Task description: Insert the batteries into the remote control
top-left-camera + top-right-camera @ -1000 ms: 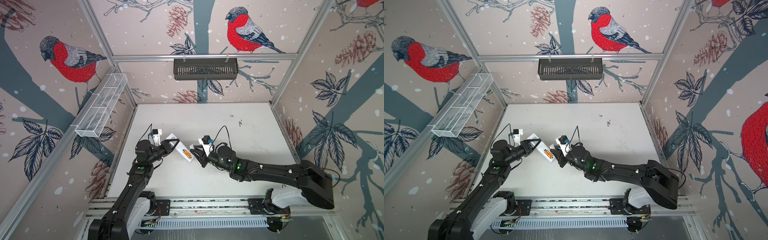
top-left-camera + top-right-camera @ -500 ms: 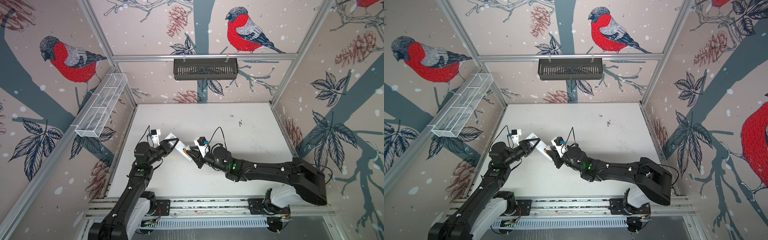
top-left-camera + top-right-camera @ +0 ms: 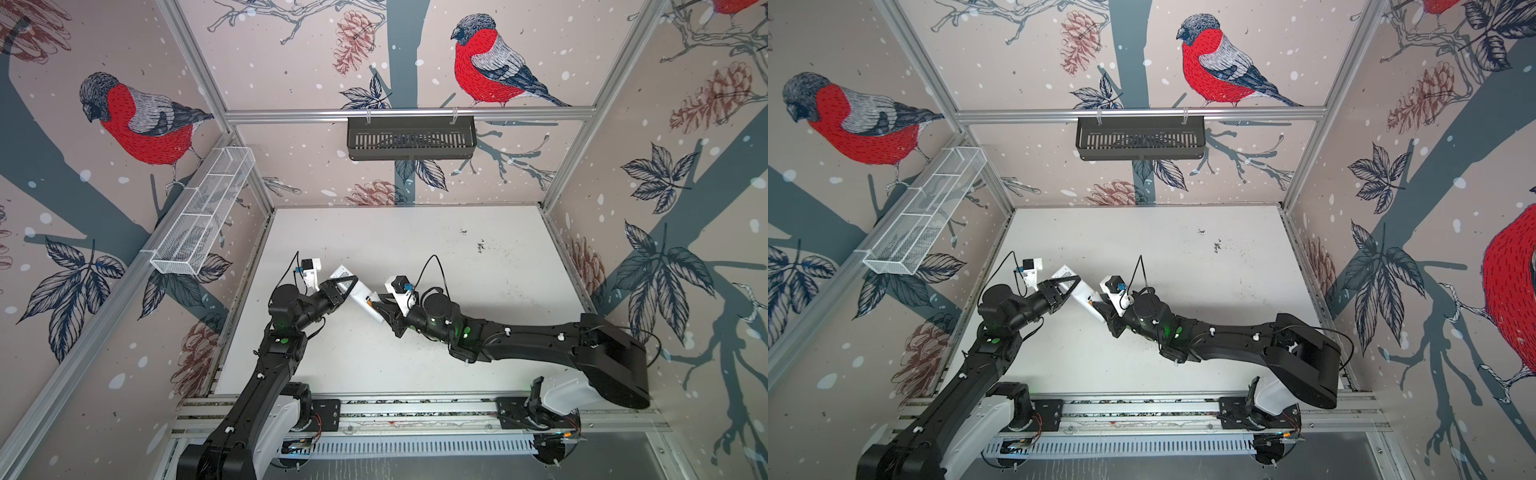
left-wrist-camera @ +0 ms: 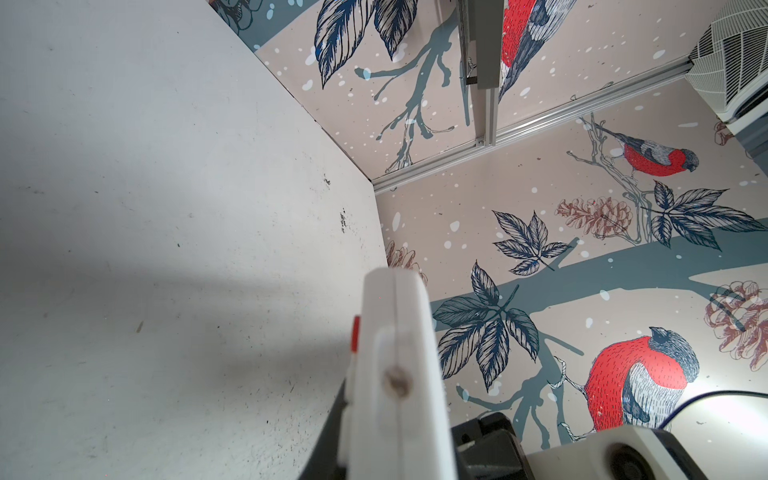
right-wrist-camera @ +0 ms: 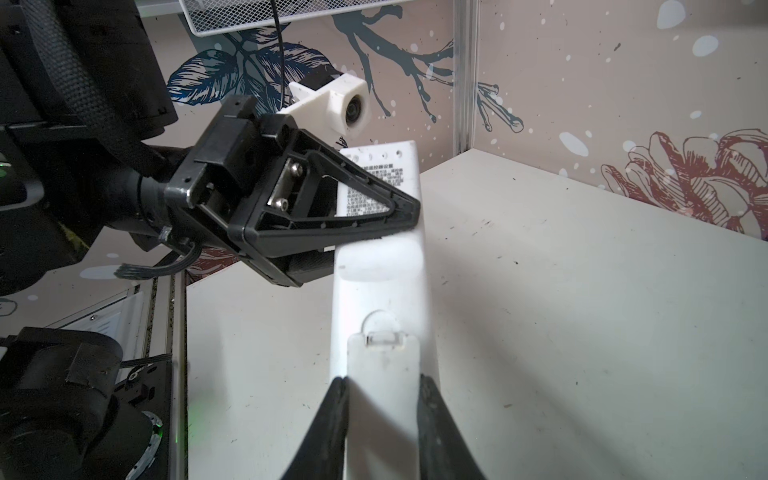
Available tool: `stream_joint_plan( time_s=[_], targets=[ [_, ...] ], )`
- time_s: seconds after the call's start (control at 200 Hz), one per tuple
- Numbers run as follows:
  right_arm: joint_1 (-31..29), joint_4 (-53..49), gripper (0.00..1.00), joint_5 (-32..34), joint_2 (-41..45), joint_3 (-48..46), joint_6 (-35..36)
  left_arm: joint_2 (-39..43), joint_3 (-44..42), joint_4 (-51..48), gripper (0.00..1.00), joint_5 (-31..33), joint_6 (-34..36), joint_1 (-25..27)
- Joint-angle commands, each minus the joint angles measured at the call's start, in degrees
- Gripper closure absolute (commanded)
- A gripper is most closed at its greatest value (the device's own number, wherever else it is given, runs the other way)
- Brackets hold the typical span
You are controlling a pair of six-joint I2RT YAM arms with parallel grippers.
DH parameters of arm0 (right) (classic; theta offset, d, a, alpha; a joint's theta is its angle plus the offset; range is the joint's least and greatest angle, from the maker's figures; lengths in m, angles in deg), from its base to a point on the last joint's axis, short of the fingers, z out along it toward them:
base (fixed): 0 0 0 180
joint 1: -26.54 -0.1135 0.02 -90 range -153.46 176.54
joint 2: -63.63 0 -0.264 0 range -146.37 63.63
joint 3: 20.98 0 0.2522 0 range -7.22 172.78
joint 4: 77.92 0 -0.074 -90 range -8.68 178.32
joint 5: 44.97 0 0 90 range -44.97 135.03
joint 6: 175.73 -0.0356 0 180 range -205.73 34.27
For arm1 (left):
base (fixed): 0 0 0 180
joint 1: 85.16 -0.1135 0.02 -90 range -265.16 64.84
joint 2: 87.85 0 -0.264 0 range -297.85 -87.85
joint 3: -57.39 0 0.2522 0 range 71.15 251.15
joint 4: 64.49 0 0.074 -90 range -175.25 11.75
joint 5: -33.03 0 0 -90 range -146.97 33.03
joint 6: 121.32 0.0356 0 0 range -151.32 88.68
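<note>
The white remote control (image 3: 360,293) (image 3: 1084,293) hangs slanted above the table, back side up. My left gripper (image 3: 351,282) (image 3: 1074,282) is shut on its printed upper end (image 5: 380,266). My right gripper (image 3: 380,305) (image 5: 380,380) is shut on a white battery cover (image 5: 382,374), which lies over the bay at the remote's lower end. A sliver of orange battery (image 3: 368,300) shows beside the cover in a top view. In the left wrist view the remote (image 4: 395,374) appears edge-on, with a red button on its side.
A white wire basket (image 3: 203,216) hangs on the left wall and a dark slotted basket (image 3: 411,137) on the back wall. The white table (image 3: 436,249) has walls on three sides. A metal rail (image 3: 415,411) runs along its front edge.
My right gripper has moved left to the remote with the cover. The orange battery that showed in the open bay is now almost hidden. The left gripper has barely shifted.
</note>
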Motion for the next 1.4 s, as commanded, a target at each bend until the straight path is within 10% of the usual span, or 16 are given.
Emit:
stream_joint_plan(
  time_s=[0.0, 0.855, 1.156, 1.391],
  targets=[
    [0.2, -1.0, 0.75, -1.4, -0.2, -0.2, 1.7, 0.0, 0.3, 4.9, 1.00, -1.2, -1.0, 0.1],
    [1.1, -4.2, 0.50, -3.1, 4.2, -1.6, 2.8, -1.8, 0.8, 5.3, 1.00, -2.4, 1.8, 0.1],
    [10.5, -5.1, 0.20, -21.7, 8.7, -3.2, -6.1, -6.6, 2.4, 10.2, 1.00, -11.4, 6.0, 0.9],
    [15.5, -6.3, 0.15, -38.0, 4.0, -0.2, -11.5, -7.1, 4.8, 7.9, 1.00, -12.2, 12.4, 4.9]
  ],
)
